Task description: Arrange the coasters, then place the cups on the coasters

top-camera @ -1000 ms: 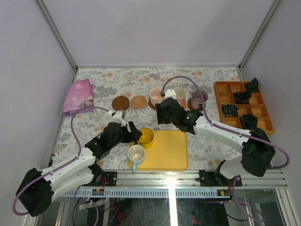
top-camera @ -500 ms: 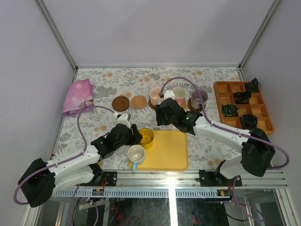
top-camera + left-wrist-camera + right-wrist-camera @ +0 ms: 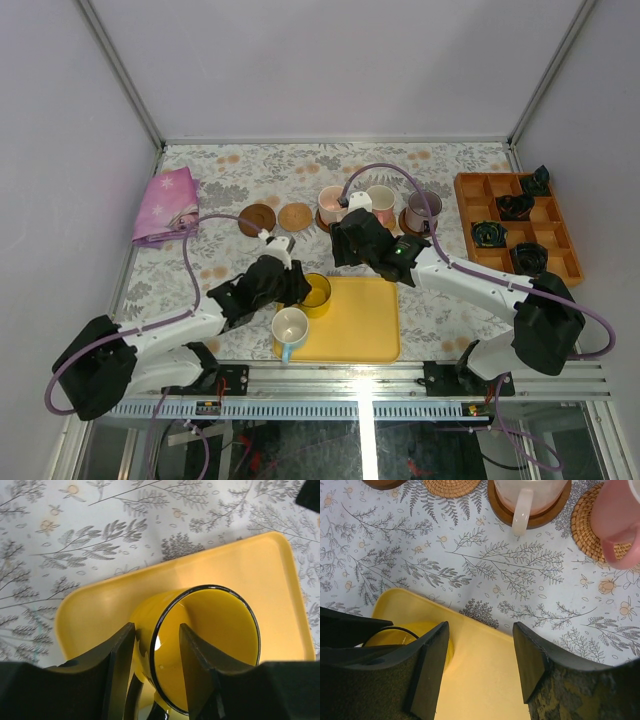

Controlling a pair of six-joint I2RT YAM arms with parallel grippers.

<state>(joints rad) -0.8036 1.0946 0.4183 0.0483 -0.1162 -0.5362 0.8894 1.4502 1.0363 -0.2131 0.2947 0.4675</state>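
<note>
A translucent yellow cup [image 3: 200, 630] stands at the yellow tray's [image 3: 350, 325] far left corner. My left gripper [image 3: 156, 627] straddles its wall, one finger outside and one inside the mouth, with small gaps still showing, so it is open. In the top view the left gripper [image 3: 293, 285] sits just left of the yellow cup [image 3: 316, 290]. A white cup with a blue handle [image 3: 290, 326] stands on the tray. A pink cup [image 3: 530, 490] rests on a dark coaster [image 3: 535, 519]. My right gripper [image 3: 480, 627] hangs open over the tray's far edge, holding nothing.
A dark brown coaster [image 3: 257, 219] and a light tan coaster [image 3: 296, 216] lie bare at the back. A pale cup [image 3: 380, 198] and a grey-purple cup [image 3: 423, 207] stand beside the pink one. An orange compartment tray [image 3: 470, 190] holds black rings at right. A pink cloth [image 3: 168, 205] lies far left.
My left gripper has slid right onto the yellow cup and its jaws have narrowed around the cup's wall. The right arm has barely moved.
</note>
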